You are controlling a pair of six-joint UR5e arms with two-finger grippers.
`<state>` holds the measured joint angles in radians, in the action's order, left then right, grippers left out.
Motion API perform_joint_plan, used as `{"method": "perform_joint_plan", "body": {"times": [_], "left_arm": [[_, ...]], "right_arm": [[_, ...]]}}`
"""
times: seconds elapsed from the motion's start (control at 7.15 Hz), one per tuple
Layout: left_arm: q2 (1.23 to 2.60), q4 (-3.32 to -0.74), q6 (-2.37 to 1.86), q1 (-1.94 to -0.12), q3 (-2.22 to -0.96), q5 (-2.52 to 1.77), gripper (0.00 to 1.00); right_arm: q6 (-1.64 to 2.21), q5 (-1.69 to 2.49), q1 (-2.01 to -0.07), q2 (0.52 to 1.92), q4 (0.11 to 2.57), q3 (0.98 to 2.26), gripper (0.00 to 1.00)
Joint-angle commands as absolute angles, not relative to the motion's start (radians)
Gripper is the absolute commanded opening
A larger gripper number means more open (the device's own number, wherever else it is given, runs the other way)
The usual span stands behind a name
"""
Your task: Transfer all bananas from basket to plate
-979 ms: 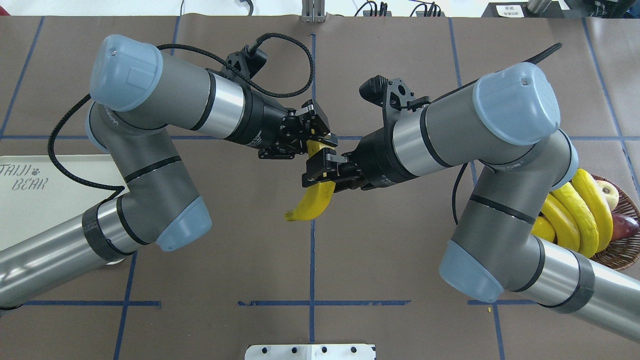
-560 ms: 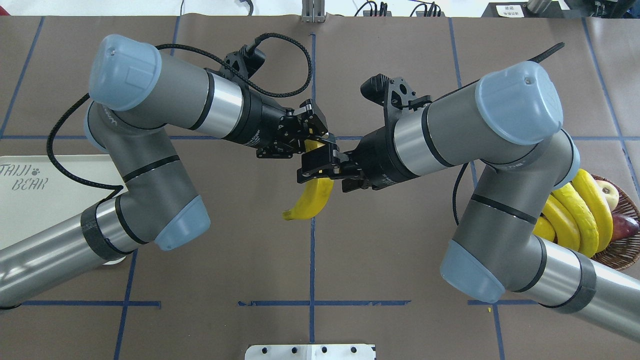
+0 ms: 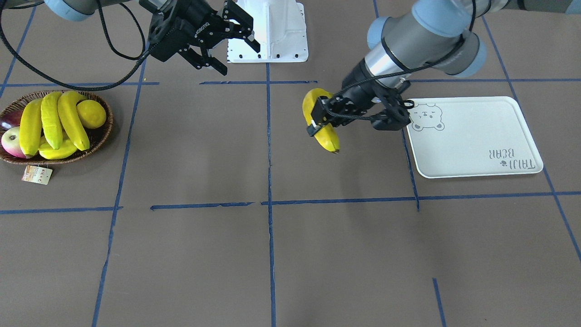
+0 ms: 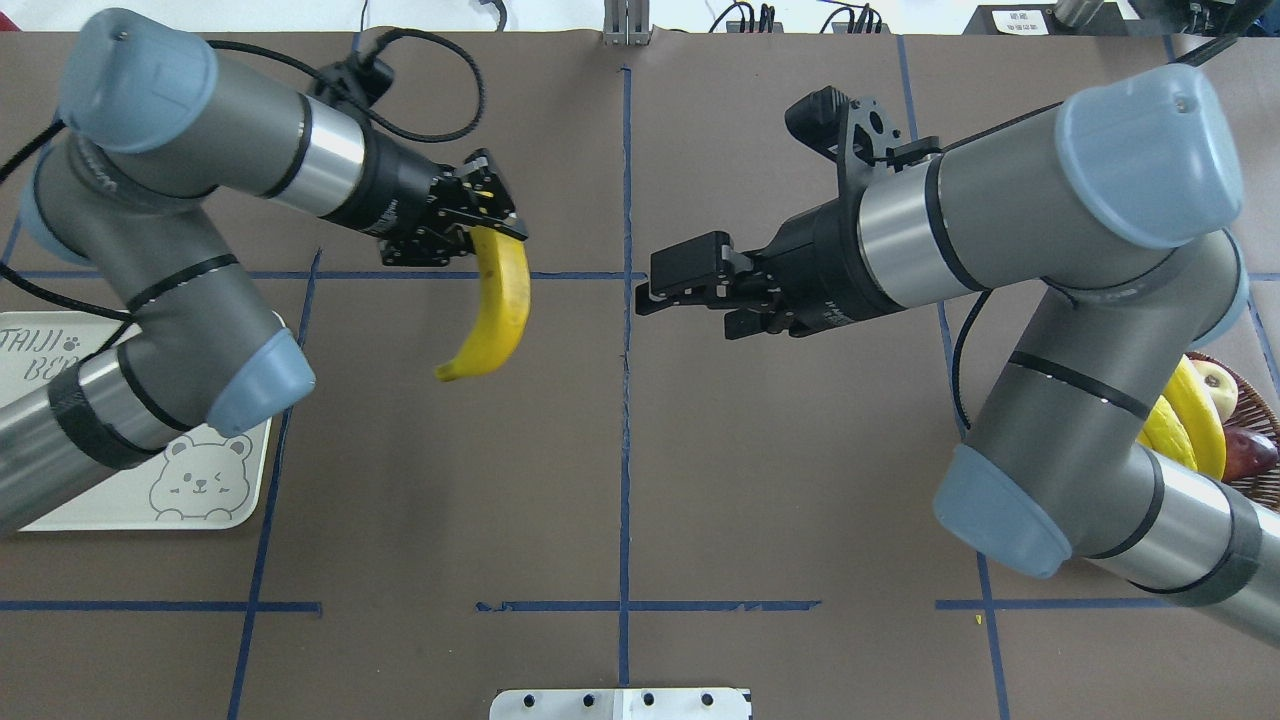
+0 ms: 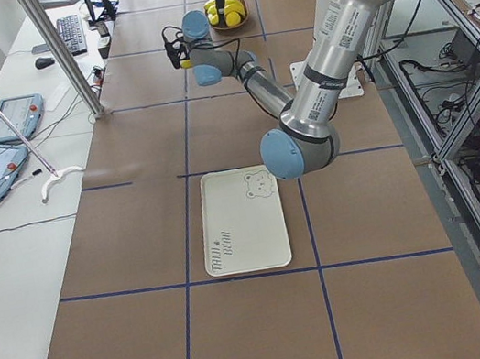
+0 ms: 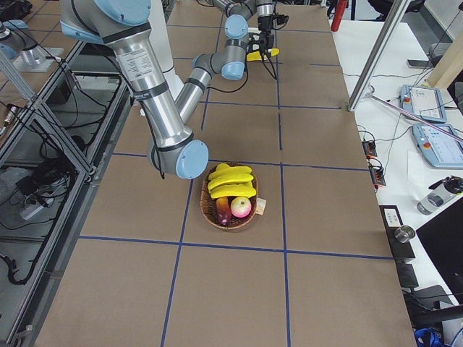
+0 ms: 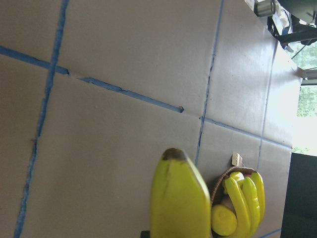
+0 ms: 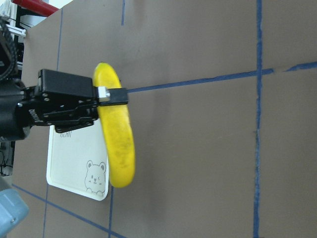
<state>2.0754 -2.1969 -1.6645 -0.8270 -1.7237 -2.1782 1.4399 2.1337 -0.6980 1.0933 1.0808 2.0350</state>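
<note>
My left gripper is shut on the top end of a yellow banana, which hangs above the table left of centre. In the front view this gripper holds the banana just beside the white bear-print plate, short of its rim. The plate lies partly under my left arm. My right gripper is open and empty, right of the centre line and apart from the banana. The wicker basket holds the other bananas. The right wrist view shows the held banana.
A lemon, an apple and a dark red fruit share the basket, whose paper tag lies in front. The white robot base is at the near edge. Blue tape lines cross the brown table.
The right gripper let go of the banana and drew back to the right. The left gripper kept the banana and carried it left, toward the plate.
</note>
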Motion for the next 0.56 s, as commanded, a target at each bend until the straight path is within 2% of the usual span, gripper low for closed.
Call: {"method": "perform_joint_plan", "body": {"times": [0.0,0.42], "left_arm": [[1.871,-2.174,-1.476,-0.928,-1.753,-2.184,0.0],[1.601,-2.132,-1.094,-1.047,-1.753,-2.174,0.0]], "right_arm": [[1.437,2.134,-0.788,1.153,1.095,2.052,1.0],[1.372,2.131,-0.877,1.207,1.209,2.052,1.0]]}}
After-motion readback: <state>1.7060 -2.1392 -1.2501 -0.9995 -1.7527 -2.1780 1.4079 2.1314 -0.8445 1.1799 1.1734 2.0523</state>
